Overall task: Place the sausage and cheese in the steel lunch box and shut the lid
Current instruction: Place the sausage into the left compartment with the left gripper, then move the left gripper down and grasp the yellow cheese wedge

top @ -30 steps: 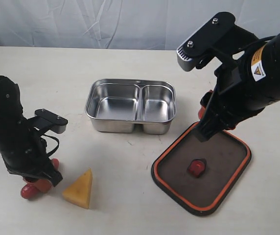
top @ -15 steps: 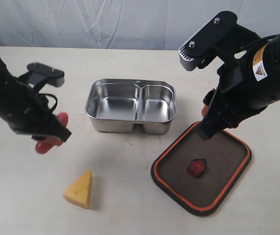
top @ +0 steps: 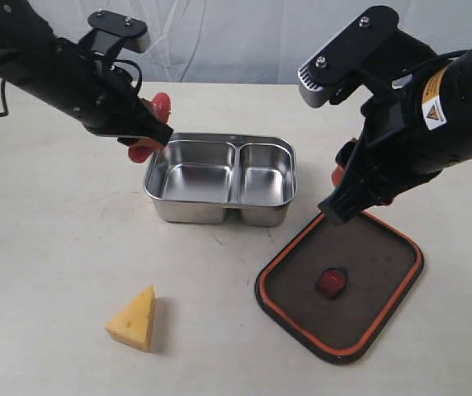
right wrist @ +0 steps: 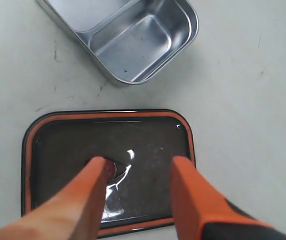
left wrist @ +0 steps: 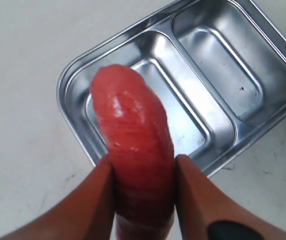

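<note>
My left gripper (top: 147,128) is shut on the red ridged sausage (left wrist: 133,145), holding it in the air just above the left rim of the steel lunch box (top: 219,178). In the left wrist view the box (left wrist: 183,85) lies below, both compartments bare. The yellow cheese wedge (top: 134,318) lies on the table near the front left. The dark lid (top: 340,283) with orange rim lies flat to the right of the box. My right gripper (right wrist: 139,167) hangs open above the lid (right wrist: 148,145), nothing between its fingers.
The beige table top (top: 54,247) carries nothing else. A pale cloth backdrop (top: 219,33) runs along the far edge. The right arm's bulky black body (top: 434,115) stands over the table's right side.
My left gripper has lifted the sausage from the front left of the table and carried it up and right to the box's left rim. The right arm has barely shifted.
</note>
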`<state>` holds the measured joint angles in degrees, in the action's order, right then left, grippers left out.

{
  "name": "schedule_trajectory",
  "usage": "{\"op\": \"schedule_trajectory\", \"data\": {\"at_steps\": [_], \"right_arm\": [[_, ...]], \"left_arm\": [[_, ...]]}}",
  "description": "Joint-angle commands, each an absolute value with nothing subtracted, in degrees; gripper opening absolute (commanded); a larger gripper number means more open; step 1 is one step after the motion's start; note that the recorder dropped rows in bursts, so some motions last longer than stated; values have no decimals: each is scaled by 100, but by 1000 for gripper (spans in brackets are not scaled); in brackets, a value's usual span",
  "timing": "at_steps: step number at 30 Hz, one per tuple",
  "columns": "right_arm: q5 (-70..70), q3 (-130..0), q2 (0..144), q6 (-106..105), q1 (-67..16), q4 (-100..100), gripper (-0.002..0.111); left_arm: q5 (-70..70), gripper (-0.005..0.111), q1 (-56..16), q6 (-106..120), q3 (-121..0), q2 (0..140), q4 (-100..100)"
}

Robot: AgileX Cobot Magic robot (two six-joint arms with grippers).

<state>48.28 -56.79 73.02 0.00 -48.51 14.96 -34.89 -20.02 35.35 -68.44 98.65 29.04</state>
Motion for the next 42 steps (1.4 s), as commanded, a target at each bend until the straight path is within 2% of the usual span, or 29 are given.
{"op": "schedule_trajectory", "data": {"at_steps": [1, 5, 7, 9, 14, 16, 18, 26, 28, 32, 33, 37, 42], "right_arm": [[4875, -5691, 7262, 260, -4861, 1772, 41], [5282, -5691, 7262, 510, -4861, 1948, 41], [5455, -5691, 7262, 603, -4861, 2006, 41], [5538, -5691, 7262, 614, -4861, 2006, 41], [5501, -5691, 7262, 625, -4861, 2006, 41], [5488, -5691, 7262, 663, -4861, 2006, 41], [5488, -5691, 7262, 686, -4861, 2006, 41], [5810, -5691, 7262, 812, -4861, 2108, 41], [6012, -5691, 7262, 973, -4861, 2298, 41], [6292, -5691, 7236, 1441, -4861, 2851, 41], [6322, -5691, 7212, 1555, -4861, 2953, 41], [6361, -5691, 7091, 1805, -4861, 3046, 41], [6348, -5691, 6906, 2045, -4861, 3045, 41]], "left_arm": [[-3488, 0, -2088, 3988, -7280, 10506, 3493], [-3393, 0, -2175, 3988, -7468, 10934, 3768], [-3393, 6, -2214, 4025, -7518, 11016, 3744], [-3393, 15, -2236, 4025, -7552, 11058, 3735], [-3405, 50, -2249, 4025, -7658, 11067, 3752], [-3414, 58, -2249, 4025, -7706, 11067, 3752], [-3471, 59, -2249, 4025, -7742, 11067, 3752], [-4847, 55, -2249, 3819, -7887, 10985, 3624], [-5290, 46, -2235, 3315, -7887, 10895, 3258], [-6127, 6, -2235, 2659, -7862, 10684, 2068], [-6232, 1, -2235, 2579, -7809, 10606, 1944], [-6300, 0, -2248, 2524, -7398, 10176, 2017], [-5739, 0, -2366, 2430, -6368, 9415, 2387]]}}
